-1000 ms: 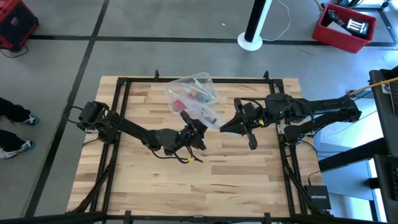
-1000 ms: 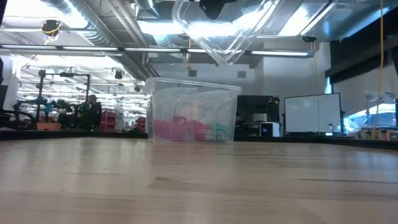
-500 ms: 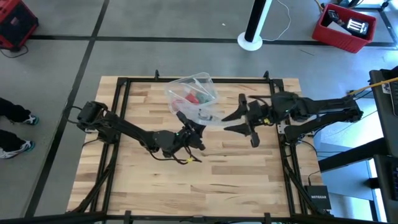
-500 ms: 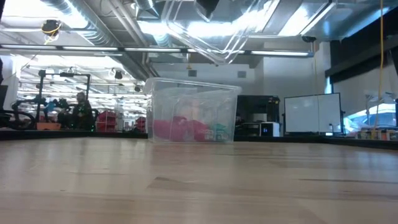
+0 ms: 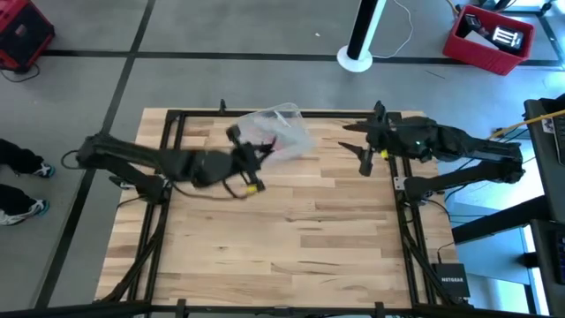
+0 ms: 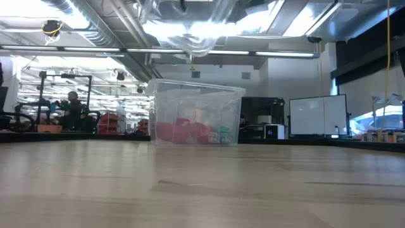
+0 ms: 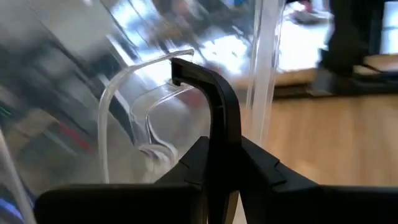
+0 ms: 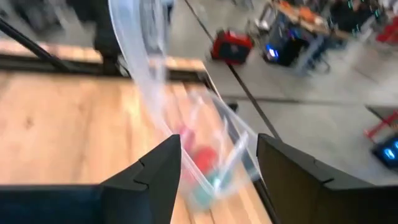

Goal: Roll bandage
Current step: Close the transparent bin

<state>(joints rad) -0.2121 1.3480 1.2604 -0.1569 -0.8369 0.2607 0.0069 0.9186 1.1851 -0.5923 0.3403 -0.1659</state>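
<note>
The left gripper [image 5: 240,152] is closed on the edge of a clear lid [image 6: 185,31]; its wrist view shows a dark finger hooked over the plastic rim. The lid is carried high above the table [image 5: 291,238] and over the box [image 6: 196,120], probably to expose the box opening so that its contents can be reached. The right gripper [image 5: 364,146] is open and holds nothing. It stands at the far right of the table, clear of the box, with its fingers pointing toward it. This position likely leaves room for the lid to swing away. The bandage is not visible as a loose strip or roll anywhere on the table. A pink mass [image 6: 183,132] and a green item [image 6: 223,134] lie at the bottom of the box. The pink mass may be the bandage, but this cannot be confirmed through the wall. The box sits near the far edge of the table, between the two arms. The main obstruction is the raised lid: it hangs over the box and partly screens the opening from above. The box walls will also limit the approach angle of either gripper. Beyond the table, a person [image 6: 71,104] is visible in the room. A red crate [image 5: 490,35] stands on the floor, well apart from the work area.
</note>
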